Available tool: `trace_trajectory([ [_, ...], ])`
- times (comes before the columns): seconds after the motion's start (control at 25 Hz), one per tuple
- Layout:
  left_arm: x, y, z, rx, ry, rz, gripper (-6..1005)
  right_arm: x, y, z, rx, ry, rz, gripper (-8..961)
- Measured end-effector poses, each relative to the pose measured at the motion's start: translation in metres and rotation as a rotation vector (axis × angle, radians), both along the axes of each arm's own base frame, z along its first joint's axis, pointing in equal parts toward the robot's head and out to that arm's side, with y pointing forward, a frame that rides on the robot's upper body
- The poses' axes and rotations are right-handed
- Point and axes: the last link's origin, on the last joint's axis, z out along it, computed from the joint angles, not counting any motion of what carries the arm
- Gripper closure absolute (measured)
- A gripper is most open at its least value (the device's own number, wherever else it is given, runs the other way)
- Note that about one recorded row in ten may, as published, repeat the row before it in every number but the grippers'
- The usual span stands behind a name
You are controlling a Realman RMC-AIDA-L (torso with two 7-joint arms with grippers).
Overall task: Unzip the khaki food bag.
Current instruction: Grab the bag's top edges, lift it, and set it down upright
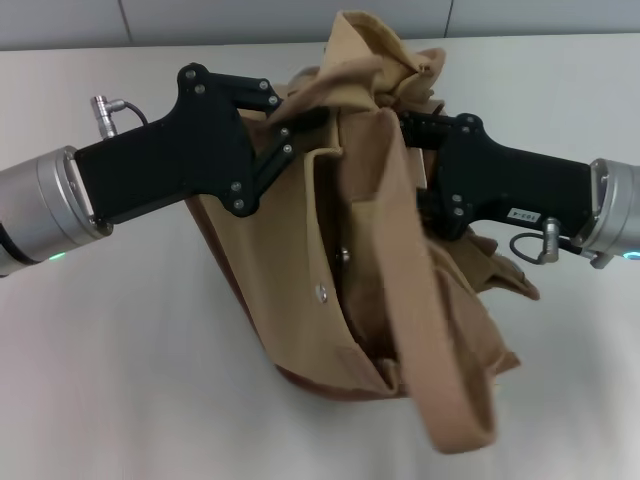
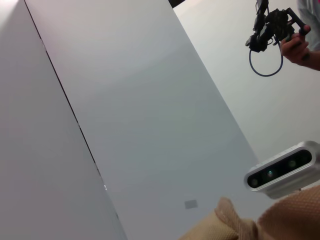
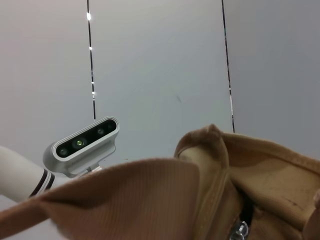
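The khaki food bag [image 1: 380, 260] is bunched up over the white table [image 1: 120, 360], its top raised between my two arms. One wide webbing handle [image 1: 440, 350] hangs down its front, beside two metal snap buttons [image 1: 322, 292]. My left gripper [image 1: 305, 118] comes in from the left and is shut on the fabric at the bag's top edge. My right gripper [image 1: 415, 125] reaches into the top folds from the right, its tip buried in cloth. The right wrist view shows the bag's tan fabric [image 3: 150, 195] and a metal zipper pull [image 3: 241, 230]. A corner of the bag [image 2: 290, 215] shows in the left wrist view.
Both wrist views look up at the grey wall panels and at the other arm's wrist camera [image 2: 282, 170] [image 3: 82, 142]. A person's hand [image 2: 297, 50] holds a black device with a cable in the far background. The table's back edge [image 1: 200, 47] meets the wall behind the bag.
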Motion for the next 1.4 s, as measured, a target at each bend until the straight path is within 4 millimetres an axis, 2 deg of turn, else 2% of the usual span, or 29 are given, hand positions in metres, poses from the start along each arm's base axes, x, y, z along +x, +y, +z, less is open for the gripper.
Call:
trace_trajectory([
  [0.04, 0.0, 0.0, 0.0, -0.002, 0.0, -0.001, 944, -0.002, 0.002, -0.003, -0.007, -0.003, 0.0, 442],
  [0.32, 0.001, 0.0, 0.0, -0.003, 0.001, -0.003, 944, -0.006, 0.007, -0.01, -0.029, -0.025, -0.017, 360],
  [0.64, 0.001, -0.001, -0.001, -0.006, -0.003, -0.006, 944, -0.009, 0.009, -0.013, -0.035, -0.032, -0.02, 550],
  [0.84, 0.001, -0.001, -0.001, -0.006, -0.003, -0.006, 944, -0.008, 0.011, -0.013, -0.035, -0.03, -0.038, 763],
  [1.08, 0.001, 0.0, 0.0, -0.002, -0.002, -0.003, 944, -0.005, 0.009, -0.011, -0.036, -0.033, -0.045, 867],
  [1.4, 0.0, 0.001, 0.003, 0.022, -0.025, 0.011, 944, 0.009, 0.0, -0.004, -0.066, -0.078, -0.047, 889],
])
